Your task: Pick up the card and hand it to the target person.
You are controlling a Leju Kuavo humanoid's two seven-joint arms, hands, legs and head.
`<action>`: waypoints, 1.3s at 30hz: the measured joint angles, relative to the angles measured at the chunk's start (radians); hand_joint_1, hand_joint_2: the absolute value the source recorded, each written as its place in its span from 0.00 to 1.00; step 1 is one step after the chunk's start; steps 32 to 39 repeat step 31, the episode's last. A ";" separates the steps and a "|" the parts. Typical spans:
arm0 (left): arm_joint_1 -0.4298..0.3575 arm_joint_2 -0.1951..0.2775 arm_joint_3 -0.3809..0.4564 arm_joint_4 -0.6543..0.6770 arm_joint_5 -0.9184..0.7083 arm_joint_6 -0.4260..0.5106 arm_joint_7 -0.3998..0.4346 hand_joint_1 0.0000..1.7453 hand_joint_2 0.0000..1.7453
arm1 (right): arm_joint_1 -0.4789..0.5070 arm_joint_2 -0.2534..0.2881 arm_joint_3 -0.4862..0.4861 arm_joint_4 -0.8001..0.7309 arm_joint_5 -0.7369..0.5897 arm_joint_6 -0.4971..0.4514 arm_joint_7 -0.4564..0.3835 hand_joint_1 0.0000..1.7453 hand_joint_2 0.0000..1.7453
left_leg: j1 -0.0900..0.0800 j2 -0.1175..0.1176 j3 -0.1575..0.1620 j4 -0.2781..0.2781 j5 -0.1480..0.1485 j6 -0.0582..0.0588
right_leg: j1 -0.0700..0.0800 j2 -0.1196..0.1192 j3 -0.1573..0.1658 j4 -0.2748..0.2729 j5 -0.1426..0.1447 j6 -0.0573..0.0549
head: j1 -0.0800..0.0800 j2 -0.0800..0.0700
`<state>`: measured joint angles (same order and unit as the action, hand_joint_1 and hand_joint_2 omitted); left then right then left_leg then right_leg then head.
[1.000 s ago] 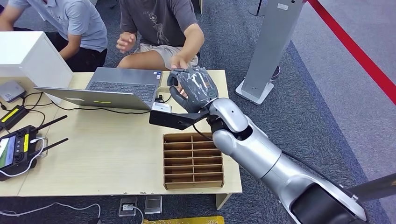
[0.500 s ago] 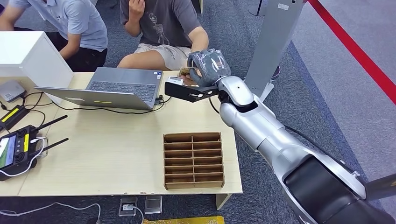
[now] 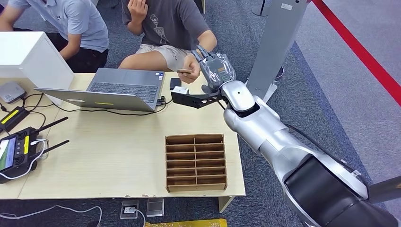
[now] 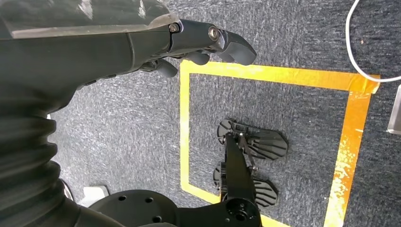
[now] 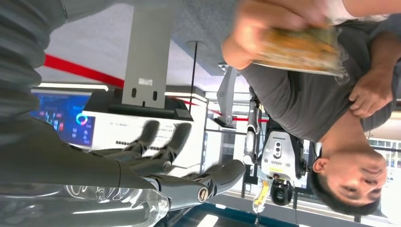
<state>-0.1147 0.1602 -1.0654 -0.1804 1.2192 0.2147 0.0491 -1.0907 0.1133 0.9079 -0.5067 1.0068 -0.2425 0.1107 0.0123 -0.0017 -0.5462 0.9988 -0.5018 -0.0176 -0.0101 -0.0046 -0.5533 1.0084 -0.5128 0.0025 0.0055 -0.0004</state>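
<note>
Silver arm reaches over the far right corner of the table (image 3: 118, 156), and its right hand (image 3: 215, 68) stands with fingers spread and nothing in them. The card (image 3: 183, 71) sits pinched in the person's hand (image 3: 191, 70), just beside the robot's fingers and above the table's far edge, near the laptop (image 3: 120, 87). Judging by that, the handover looks done; only drawing the arm away seems left. The left hand (image 4: 189, 42) hangs over the floor, fingers nearly straight, holding nothing. The wooden rack (image 3: 195, 162) rests near the table's right front corner.
</note>
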 joint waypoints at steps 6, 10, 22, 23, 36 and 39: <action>0.000 0.000 -0.004 0.000 -0.012 -0.028 -0.008 0.00 1.00 | -0.001 0.006 0.022 0.027 0.028 -0.001 0.004 0.00 1.00 | 0.000 0.000 0.000 0.000 0.000 0.000 | 0.000 0.000 0.000 0.000 0.000 0.000 | 0.000 0.000; 0.000 0.000 -0.011 0.000 -0.017 -0.038 -0.014 0.00 1.00 | -0.002 0.007 0.030 0.039 0.036 -0.004 0.004 0.00 1.00 | 0.000 0.000 0.000 0.000 0.000 0.000 | 0.000 0.000 0.000 0.000 0.000 0.000 | 0.000 0.000; 0.000 0.003 -0.012 0.000 0.005 -0.014 -0.009 0.00 1.00 | -0.008 0.000 0.023 0.061 0.042 -0.042 -0.022 0.00 1.00 | 0.000 0.000 0.001 0.000 0.000 0.000 | 0.000 0.000 0.000 0.000 0.000 0.000 | 0.000 0.000; 0.000 0.004 -0.012 0.000 0.007 -0.013 -0.009 0.00 1.00 | -0.009 -0.002 0.020 0.062 0.035 -0.049 -0.027 0.00 1.00 | 0.000 0.000 0.001 0.000 0.000 0.000 | 0.000 0.000 0.000 0.000 0.000 0.000 | 0.000 0.000; 0.001 0.005 -0.012 0.000 0.023 0.000 -0.003 0.00 1.00 | -0.004 -0.040 -0.030 0.037 -0.070 -0.125 -0.084 0.00 1.00 | 0.000 0.000 0.001 0.000 0.000 0.000 | 0.000 0.000 0.000 0.000 0.000 0.000 | 0.000 0.000; 0.001 0.005 -0.012 0.000 0.023 0.000 -0.003 0.00 1.00 | -0.004 -0.040 -0.030 0.037 -0.070 -0.125 -0.084 0.00 1.00 | 0.000 0.000 0.001 0.000 0.000 0.000 | 0.000 0.000 0.000 0.000 0.000 0.000 | 0.000 0.000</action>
